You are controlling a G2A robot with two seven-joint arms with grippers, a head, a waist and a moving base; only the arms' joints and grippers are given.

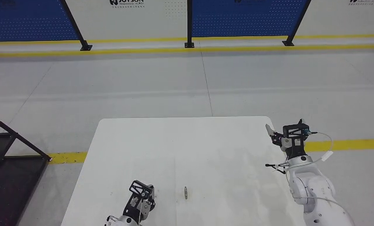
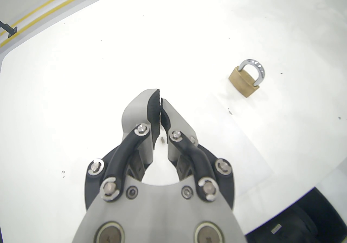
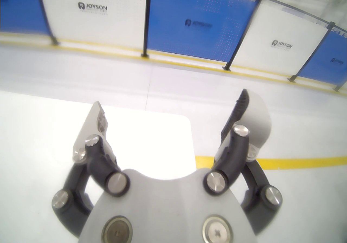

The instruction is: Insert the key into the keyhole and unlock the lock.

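Observation:
A brass padlock (image 1: 184, 193) with a silver shackle lies on the white table (image 1: 175, 144) near its front edge. In the left wrist view the padlock (image 2: 245, 80) sits off to one side of my left gripper (image 2: 160, 99) and a little ahead of it. That gripper's pads are pressed together, and a small grey metal bit (image 2: 162, 140), apparently the key, shows in the slit behind them. From above, the left gripper (image 1: 147, 194) hovers at the front, left of the padlock. My right gripper (image 3: 170, 101) is open with nothing in it. It hangs over the table's right edge (image 1: 285, 132), far from the padlock.
A black frame (image 1: 14, 153) stands on the floor left of the table. Blue and white fence panels (image 1: 245, 13) and yellow floor lines run behind. Bare table top (image 2: 81, 65) stretches out around the padlock. A dark object (image 2: 298, 222) lies below the table's near edge.

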